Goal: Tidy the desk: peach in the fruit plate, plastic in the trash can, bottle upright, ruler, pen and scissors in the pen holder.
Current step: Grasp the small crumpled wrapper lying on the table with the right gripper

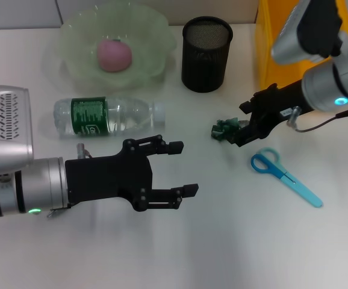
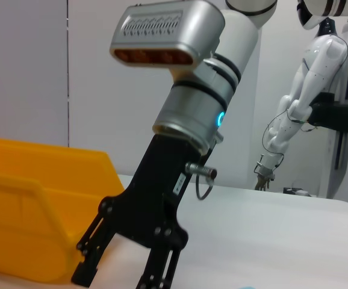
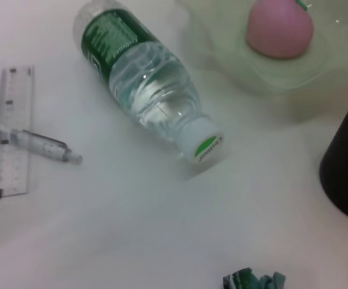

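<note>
Head view: right pincer (image 1: 239,133) open beside crumpled plastic (image 1: 224,129), low over worktop (image 1: 222,241); left pincer (image 1: 183,168) spread apart, idle beside lying bottle (image 1: 105,115). Peach (image 1: 114,55) in fruit plate (image 1: 156,36). Scissors (image 1: 282,174) near pen holder (image 1: 206,53).
Right wrist view: ruler (image 3: 14,129), pen (image 3: 41,144) beside bottle.

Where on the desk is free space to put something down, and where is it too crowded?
Bare patches: the near part of the desk, in front of the left gripper and the scissors; also the strip between bottle and pen holder. Crowded: around the crumpled plastic, where the right gripper sits, with the trash can just behind.
</note>
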You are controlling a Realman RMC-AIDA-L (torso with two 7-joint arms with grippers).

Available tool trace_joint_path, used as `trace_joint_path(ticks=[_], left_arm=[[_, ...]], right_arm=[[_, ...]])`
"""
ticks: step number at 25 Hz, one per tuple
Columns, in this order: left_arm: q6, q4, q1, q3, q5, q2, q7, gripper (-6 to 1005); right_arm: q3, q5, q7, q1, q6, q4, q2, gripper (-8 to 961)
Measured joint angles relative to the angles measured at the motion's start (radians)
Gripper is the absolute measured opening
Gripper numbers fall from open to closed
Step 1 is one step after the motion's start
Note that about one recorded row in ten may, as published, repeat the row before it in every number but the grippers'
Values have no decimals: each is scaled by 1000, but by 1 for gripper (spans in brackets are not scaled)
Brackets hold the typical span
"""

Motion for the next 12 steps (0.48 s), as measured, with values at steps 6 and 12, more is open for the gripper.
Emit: trace_joint_path(ticks=[6,12], left_arm=[[-2,0,-5,-2,1,-2,0,814],[-13,0,-5,-2,0,-2,0,814]], right_arm=[[-86,27,0,-1,93,49,1,812],[-102,60,-4,0,131,72,1,812]])
